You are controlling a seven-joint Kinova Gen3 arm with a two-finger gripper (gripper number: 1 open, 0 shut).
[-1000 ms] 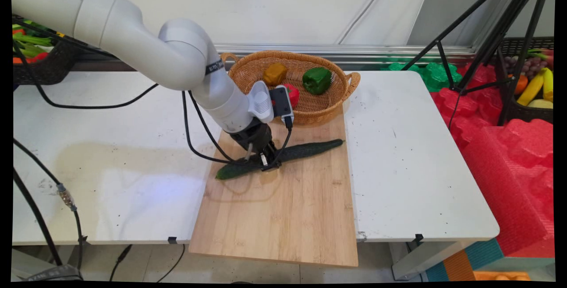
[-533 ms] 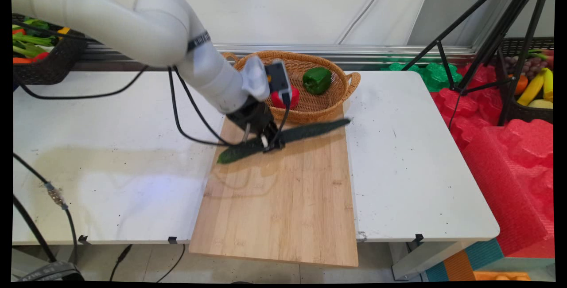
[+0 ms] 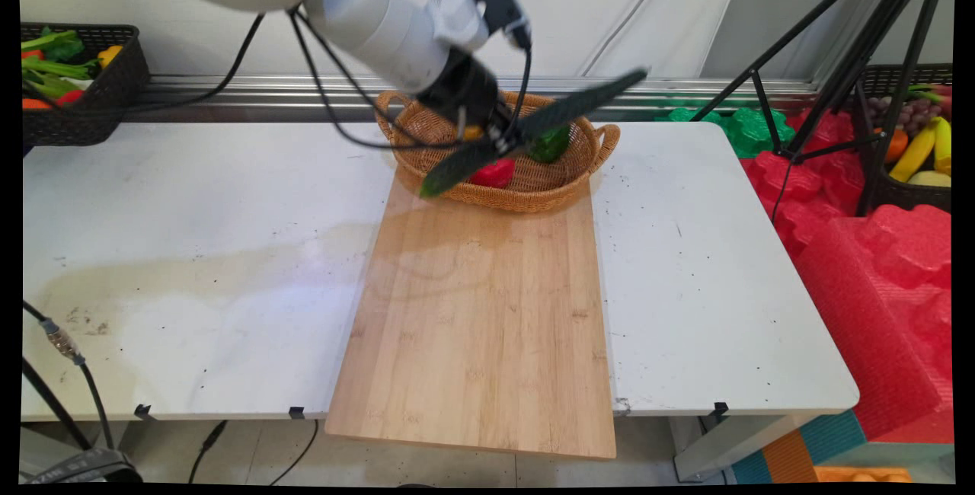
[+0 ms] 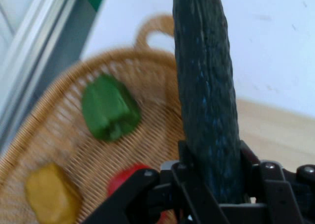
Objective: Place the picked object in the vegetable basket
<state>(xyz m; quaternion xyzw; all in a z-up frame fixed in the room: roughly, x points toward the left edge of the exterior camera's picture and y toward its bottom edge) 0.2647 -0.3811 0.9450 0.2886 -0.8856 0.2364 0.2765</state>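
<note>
My gripper (image 3: 504,143) is shut on a long dark green cucumber (image 3: 579,103) near its middle, and holds it tilted in the air over the wicker basket (image 3: 533,194); its right end points up. In the hand view the cucumber (image 4: 206,101) runs up from the gripper (image 4: 212,184). Below it the basket (image 4: 49,135) holds a green pepper (image 4: 109,107), a red pepper (image 4: 125,177) and a yellow pepper (image 4: 51,194). In the main view the red pepper (image 3: 493,173) and part of the green pepper (image 3: 550,146) show under the cucumber.
A bamboo cutting board (image 3: 480,327) lies on the white table (image 3: 190,251) in front of the basket. A black crate of vegetables (image 3: 72,87) sits at the back left. Tripod legs (image 3: 830,61) and red foam (image 3: 876,274) stand right of the table.
The gripper has lifted the cucumber off the cutting board and carried it up and back, over the basket. The cucumber's right end has tilted higher.
</note>
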